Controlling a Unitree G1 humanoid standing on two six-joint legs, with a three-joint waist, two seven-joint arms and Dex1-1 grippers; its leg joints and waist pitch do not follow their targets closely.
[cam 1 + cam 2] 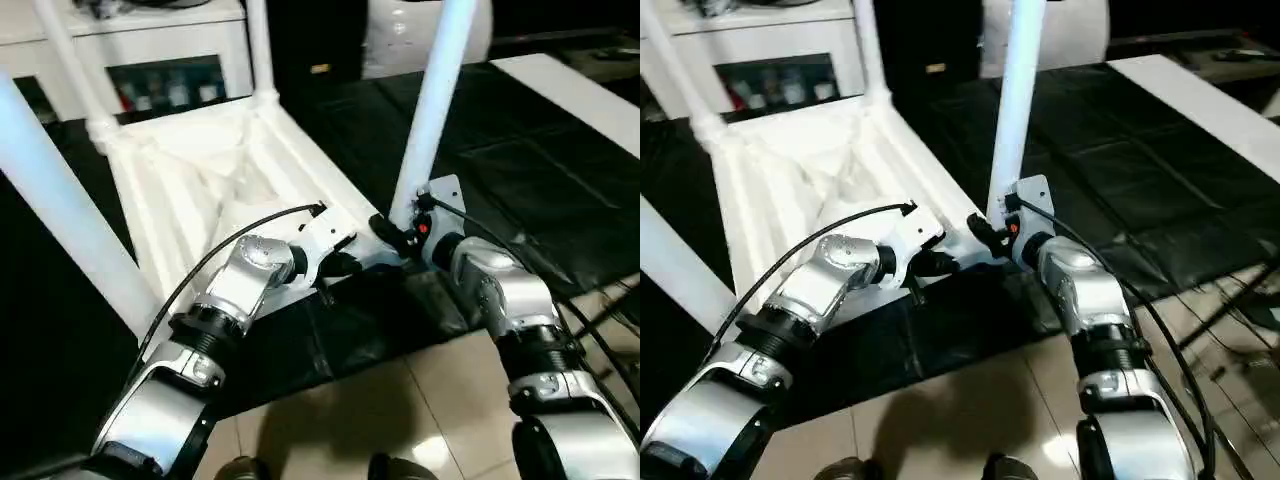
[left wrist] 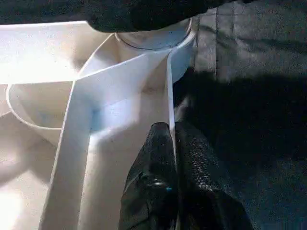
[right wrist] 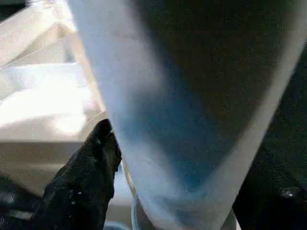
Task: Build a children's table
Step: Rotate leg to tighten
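**Left eye view: upturned table, legs in the air**

The children's table [image 1: 215,170], smooth white plastic with a ribbed underside, lies upside down on the black-covered work table [image 1: 520,170]. The left gripper [image 2: 172,143] pinches a thin rib. The right gripper [image 3: 182,158] straddles a round leg [image 1: 432,110]; its grip is unclear. No writing is legible.

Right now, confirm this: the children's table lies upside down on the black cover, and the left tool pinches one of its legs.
Not a leg: the left wrist view shows the left tool pinching a thin wall of the children's table. The rest holds.
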